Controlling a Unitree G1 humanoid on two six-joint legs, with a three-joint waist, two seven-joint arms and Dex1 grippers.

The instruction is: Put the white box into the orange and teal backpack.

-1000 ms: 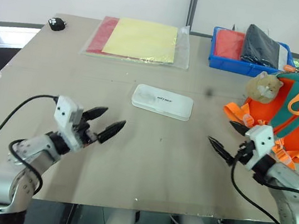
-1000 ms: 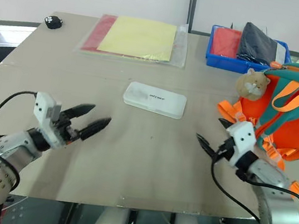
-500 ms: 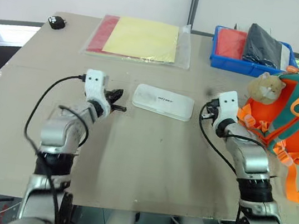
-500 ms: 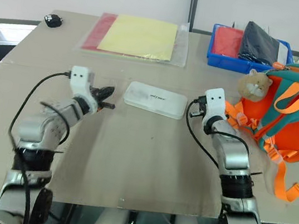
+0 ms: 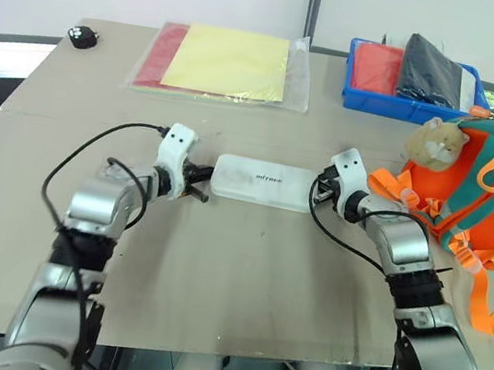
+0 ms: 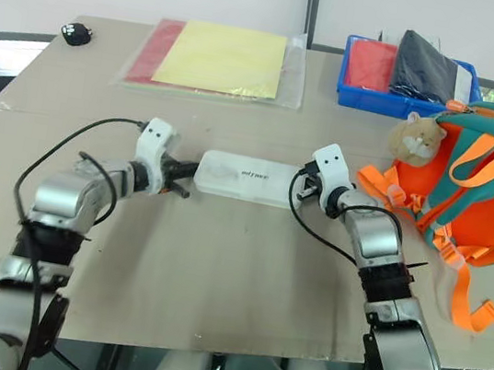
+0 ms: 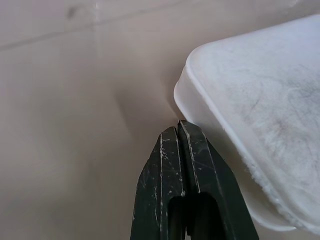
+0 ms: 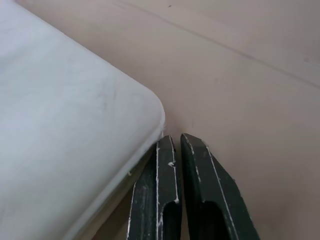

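Observation:
The white box [image 5: 261, 182] lies flat in the middle of the table, small dark lettering on top. My left gripper [image 5: 199, 183] is shut, empty, its tips against the box's left end; the left wrist view shows the black fingers [image 7: 181, 175] pressed together beside the box's rounded corner [image 7: 260, 110]. At the box's right end my right gripper [image 5: 318, 190] is shut too, empty, with its fingers [image 8: 167, 190] touching the box's edge [image 8: 70, 145]. The orange and teal backpack [image 5: 482, 197] lies at the right with a beige plush charm [image 5: 436, 144].
A clear sleeve with yellow and red paper [image 5: 228, 63] lies at the back. A blue bin [image 5: 412, 75] holding red and dark items stands back right. A small black object [image 5: 81, 35] sits at the far left corner. Orange straps [image 5: 482, 295] trail toward the table's right edge.
Both grippers shut and came in toward the box, one to each end, now touching it. The box seems nudged slightly; the camera also shifted a little.

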